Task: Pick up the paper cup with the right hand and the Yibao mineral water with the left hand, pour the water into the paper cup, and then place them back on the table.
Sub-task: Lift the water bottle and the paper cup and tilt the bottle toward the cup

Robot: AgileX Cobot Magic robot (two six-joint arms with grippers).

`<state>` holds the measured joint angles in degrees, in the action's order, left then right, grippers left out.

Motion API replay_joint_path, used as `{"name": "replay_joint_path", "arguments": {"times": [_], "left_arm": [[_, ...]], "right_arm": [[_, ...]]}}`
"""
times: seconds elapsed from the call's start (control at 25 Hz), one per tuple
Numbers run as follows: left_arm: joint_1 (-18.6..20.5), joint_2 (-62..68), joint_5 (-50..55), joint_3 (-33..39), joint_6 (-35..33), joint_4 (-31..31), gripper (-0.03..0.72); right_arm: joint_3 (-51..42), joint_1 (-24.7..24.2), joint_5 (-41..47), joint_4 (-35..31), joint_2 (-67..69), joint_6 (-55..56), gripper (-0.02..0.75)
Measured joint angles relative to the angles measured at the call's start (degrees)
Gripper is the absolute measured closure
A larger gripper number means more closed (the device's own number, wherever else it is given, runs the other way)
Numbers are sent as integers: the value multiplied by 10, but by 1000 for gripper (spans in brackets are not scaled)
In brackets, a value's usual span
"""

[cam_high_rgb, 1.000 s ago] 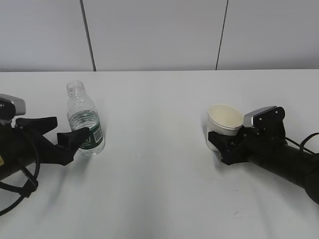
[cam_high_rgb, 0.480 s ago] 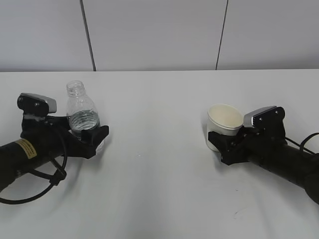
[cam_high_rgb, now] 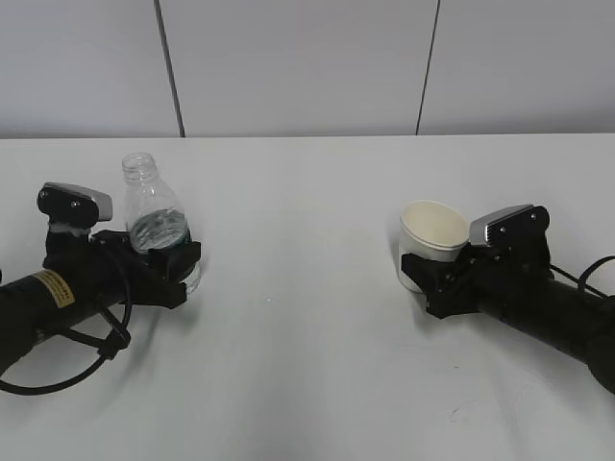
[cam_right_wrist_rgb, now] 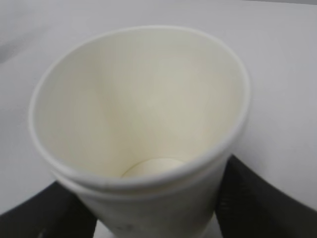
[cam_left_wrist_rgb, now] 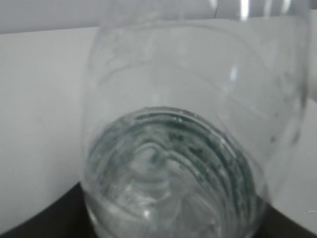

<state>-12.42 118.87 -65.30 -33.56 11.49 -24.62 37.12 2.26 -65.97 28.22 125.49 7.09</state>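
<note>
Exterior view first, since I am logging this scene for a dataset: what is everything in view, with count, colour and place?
Yibao mineral water: one, clear bottle, dark green label, capless; left side, between the left jaws.
Paper cup: one, cream-white, empty inside; right side, between the right jaws.
Table: one, white; spans the view.
Wall: light grey panels with dark seams; behind the table.
Left hand: one, black arm, silver-grey plate, yellow sticker; closed around the bottle.
Right hand: one, black arm, silver-grey plate; closed around the cup.
</note>
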Motion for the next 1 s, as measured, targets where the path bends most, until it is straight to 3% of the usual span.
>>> {"name": "replay_joint_path", "arguments": {"times": [0.2, 0.64, 1.0], "left_arm": [[0, 0, 1, 0, 0, 0, 335], [0, -43, 18, 1, 0, -34, 338], [0, -116, 76, 1, 0, -94, 338]], "right_arm": [[0, 0, 0, 11, 0, 0, 239], [1, 1, 0, 121, -18, 1, 240], [15, 57, 0, 142, -31, 32, 241]]}}
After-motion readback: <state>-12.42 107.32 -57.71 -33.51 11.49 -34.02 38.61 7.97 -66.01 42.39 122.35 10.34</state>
